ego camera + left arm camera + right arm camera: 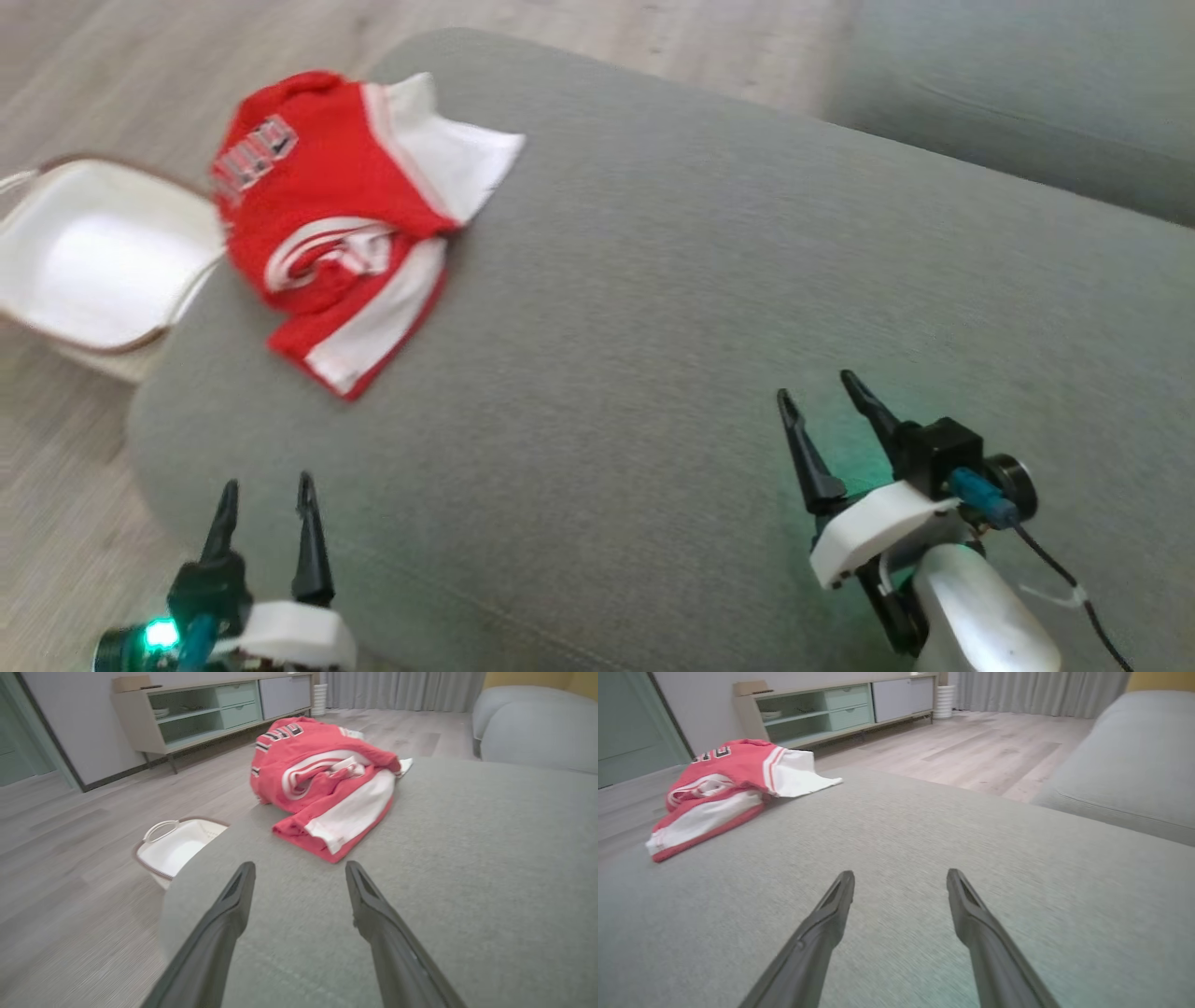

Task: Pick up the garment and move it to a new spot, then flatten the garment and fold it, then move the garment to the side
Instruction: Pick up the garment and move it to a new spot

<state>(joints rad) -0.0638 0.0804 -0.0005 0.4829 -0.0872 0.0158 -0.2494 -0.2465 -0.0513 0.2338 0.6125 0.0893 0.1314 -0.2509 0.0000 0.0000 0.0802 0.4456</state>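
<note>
Grey ottoman (709, 308): fabric top, rounded edge. White basket (89, 266) w/ brown rim on wood floor (121, 84), just beside ottoman's left edge, partly hidden by it. 2nd grey sofa (1018, 93) at far right, strip of floor btwn. Bkgd: long low sideboard (205, 714) on thin legs vs. wall, green shelves + drawers, grey doors at one end; cardboard box (131, 683) on top. White ribbed bin (319, 699) by sideboard end, grey curtain (402, 690) beside it. Green door (630, 728) far left.
</note>
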